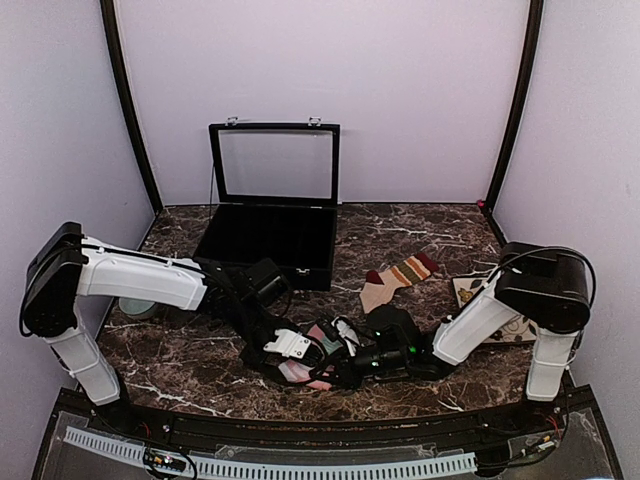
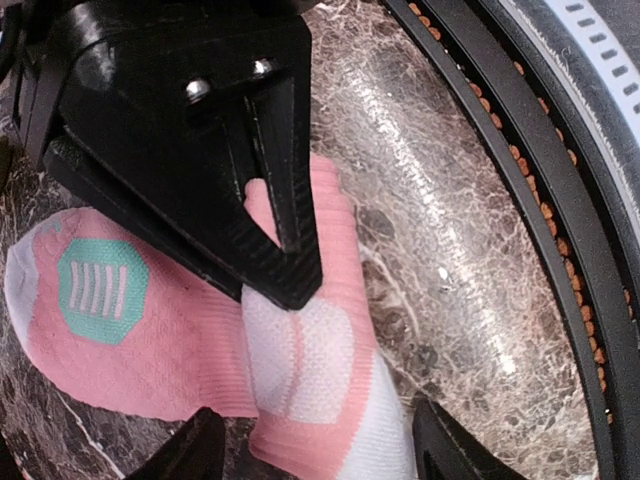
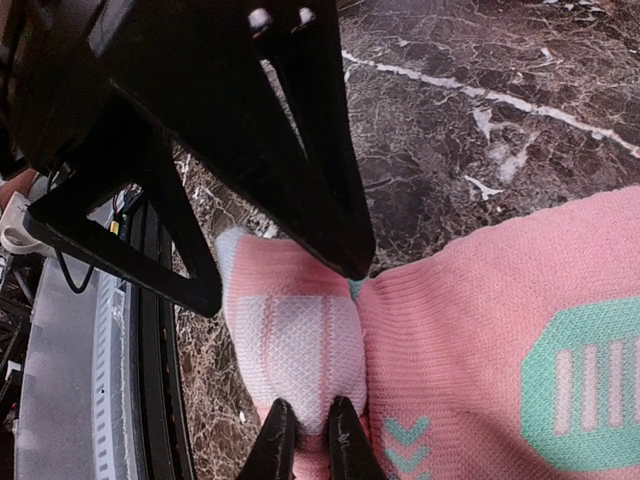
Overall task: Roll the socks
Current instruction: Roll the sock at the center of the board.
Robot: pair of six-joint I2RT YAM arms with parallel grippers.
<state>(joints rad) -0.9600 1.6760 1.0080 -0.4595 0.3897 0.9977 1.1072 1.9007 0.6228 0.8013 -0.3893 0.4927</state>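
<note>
The pink sock (image 2: 150,340) is found at the near edge of the surface (image 1: 190,375). A fold of its white-panelled end is pinched in the right claw (image 3: 310,445), jaws together on the fabric. The left claw (image 2: 320,455) is spread apart, straddling it. For a tight roll, that fold should be pinned while the fabric is turned evenly. The tan striped sock (image 1: 400,273) is seen further back, near an open black case (image 1: 268,240). Dark veined marble, pale walls (image 1: 420,90) all round.

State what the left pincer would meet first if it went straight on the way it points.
The pink sock, right ahead of the left pincer; the right pincer looks just beyond, depth unclear.
</note>
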